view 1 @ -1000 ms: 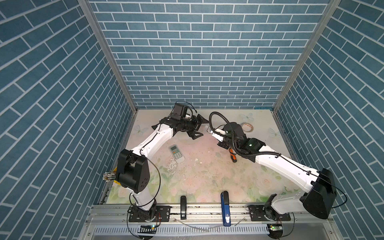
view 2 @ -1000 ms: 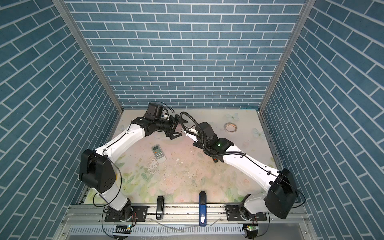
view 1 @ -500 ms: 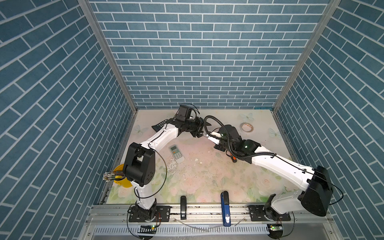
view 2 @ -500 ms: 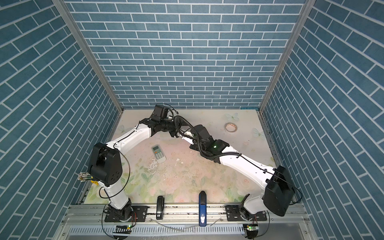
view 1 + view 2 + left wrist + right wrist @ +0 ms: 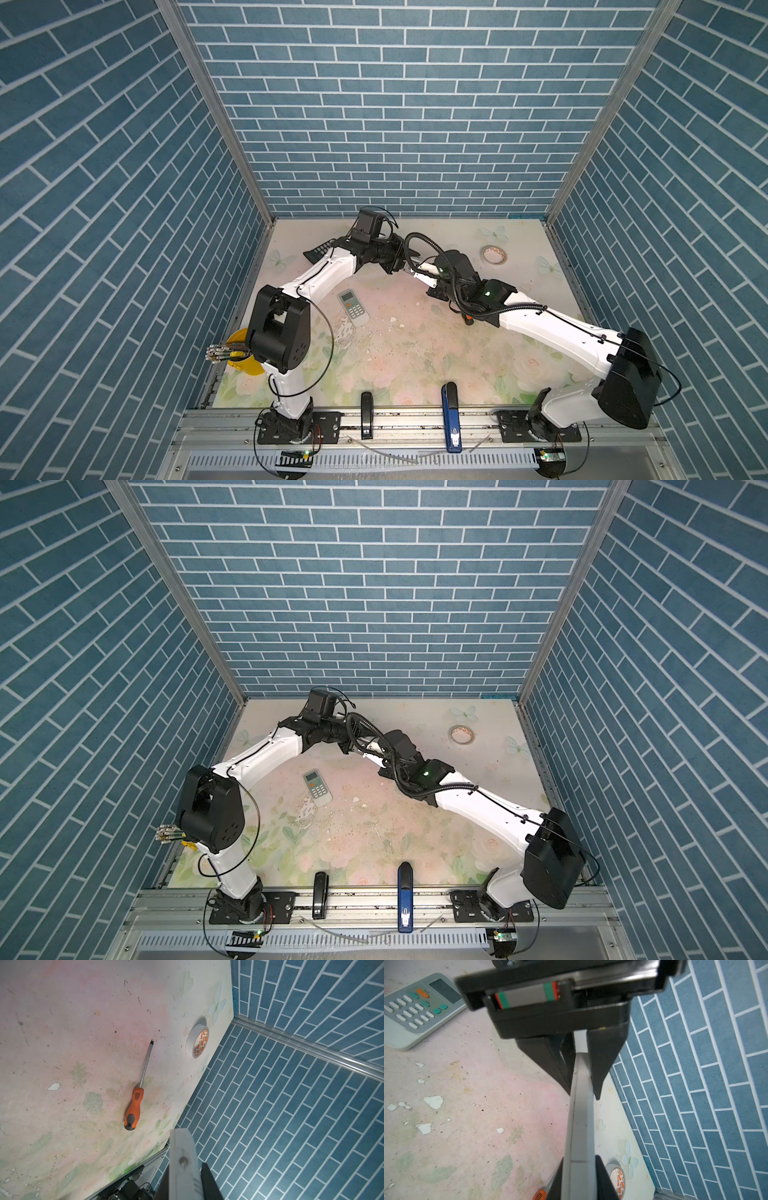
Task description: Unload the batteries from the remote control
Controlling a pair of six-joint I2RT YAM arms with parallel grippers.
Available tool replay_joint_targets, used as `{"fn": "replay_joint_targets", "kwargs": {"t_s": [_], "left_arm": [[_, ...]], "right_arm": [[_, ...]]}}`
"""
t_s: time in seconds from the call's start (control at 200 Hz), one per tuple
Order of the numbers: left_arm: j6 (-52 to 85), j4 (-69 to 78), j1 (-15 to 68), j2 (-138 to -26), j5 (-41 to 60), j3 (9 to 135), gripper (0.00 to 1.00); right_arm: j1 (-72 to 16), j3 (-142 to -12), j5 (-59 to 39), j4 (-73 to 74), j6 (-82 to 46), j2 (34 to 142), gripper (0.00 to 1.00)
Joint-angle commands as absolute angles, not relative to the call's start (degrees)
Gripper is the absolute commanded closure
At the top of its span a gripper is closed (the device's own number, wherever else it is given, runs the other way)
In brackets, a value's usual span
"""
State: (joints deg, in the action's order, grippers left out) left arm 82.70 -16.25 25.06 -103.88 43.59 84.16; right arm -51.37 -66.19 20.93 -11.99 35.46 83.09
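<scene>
A slim pale grey remote control (image 5: 580, 1126) hangs in the air above the far middle of the table, held at both ends. My left gripper (image 5: 182, 1184) is shut on one end of it, a dark finger (image 5: 208, 1182) on either side. My right gripper (image 5: 579, 1180) is shut on the other end. In both top views the two grippers meet nose to nose, the left gripper (image 5: 400, 266) against the right gripper (image 5: 430, 276), with a short white piece of the remote (image 5: 369, 754) showing between them. The batteries are hidden.
A second grey remote with a keypad (image 5: 353, 306) lies face up left of centre. A black remote (image 5: 320, 251) lies far left. An orange-handled screwdriver (image 5: 135, 1103) and a tape roll (image 5: 493, 254) lie to the right. A yellow cup of brushes (image 5: 239, 357) stands at the left edge.
My left gripper has swung right to the remote in my right gripper and shut on its free end. The right arm has barely moved.
</scene>
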Motion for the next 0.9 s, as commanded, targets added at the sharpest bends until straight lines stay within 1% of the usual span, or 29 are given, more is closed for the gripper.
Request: {"fn": "replay_joint_targets", "kwargs": {"t_s": [0.0, 0.12, 0.215, 0.295, 0.365, 0.405, 0.46, 0.49, 0.505, 0.535, 0.585, 0.63, 0.665, 0.755, 0.81, 0.895], "left_arm": [[79.13, -13.25, 25.53, -104.77, 44.29, 84.02, 0.87], [79.86, -11.83, 25.49, -104.68, 44.21, 83.42, 0.94], [81.09, -9.73, 25.43, -104.5, 44.24, 82.54, 0.95], [81.55, -8.89, 25.42, -104.43, 44.35, 82.31, 0.95], [81.65, -8.44, 25.46, -104.35, 44.47, 82.42, 0.95], [81.66, -8.37, 25.44, -104.33, 44.47, 82.52, 1.0], [81.68, -8.09, 25.38, -104.19, 44.55, 82.6, 1.0], [81.7, -7.9, 25.27, -104.12, 44.63, 82.45, 1.0], [81.7, -7.78, 25.24, -104.11, 44.62, 82.49, 1.0], [81.77, -7.65, 25.16, -104.11, 44.73, 82.38, 1.0], [81.91, -7.13, 25.14, -104.06, 44.82, 82.22, 1.0], [82.03, -6.74, 24.92, -104.02, 44.88, 82.18, 1.0], [82.15, -6.51, 24.94, -104.1, 44.89, 82.07, 1.0], [82.66, -5.3, 24.65, -104.11, 45.13, 81.85, 1.0], [83.03, -4.32, 24.38, -104.2, 45.09, 81.53, 1.0], [83.57, -1.87, 23.71, -104.56, 44.92, 80.89, 1.0]], "right_arm": [[-51.59, -68.55, 19.14, -11.17, 34.04, 83.76, 1.0], [-51.6, -68.67, 19.46, -10.86, 33.93, 84.26, 1.0], [-51.79, -68.82, 20.07, -10.56, 33.54, 84.63, 0.99], [-51.86, -68.85, 20.63, -10.33, 33.26, 84.81, 0.87], [-51.94, -68.69, 20.88, -10.28, 32.86, 84.73, 0.72], [-51.94, -68.65, 21.08, -10.33, 32.79, 84.62, 0.64], [-51.95, -68.56, 21.32, -10.6, 32.41, 84.39, 0.52], [-51.98, -68.48, 21.49, -10.76, 32.26, 84.22, 0.48], [-51.95, -68.47, 21.53, -10.85, 32.1, 84.05, 0.43], [-51.99, -68.47, 21.62, -10.94, 31.94, 83.86, 0.38], [-51.94, -68.08, 21.8, -11.11, 31.55, 83.26, 0.23], [-51.96, -67.68, 21.8, -10.92, 31.33, 82.68, 0.15], [-51.94, -67.34, 21.94, -10.9, 31.25, 82.25, 0.1], [-51.97, -66.85, 22.14, -11.28, 30.8, 81.25, 0.07], [-51.96, -66.71, 21.97, -12.28, 30.03, 80.37, 0.01], [-51.95, -65.98, 21.67, -14.06, 28.17, 78.03, 0.01]]}}
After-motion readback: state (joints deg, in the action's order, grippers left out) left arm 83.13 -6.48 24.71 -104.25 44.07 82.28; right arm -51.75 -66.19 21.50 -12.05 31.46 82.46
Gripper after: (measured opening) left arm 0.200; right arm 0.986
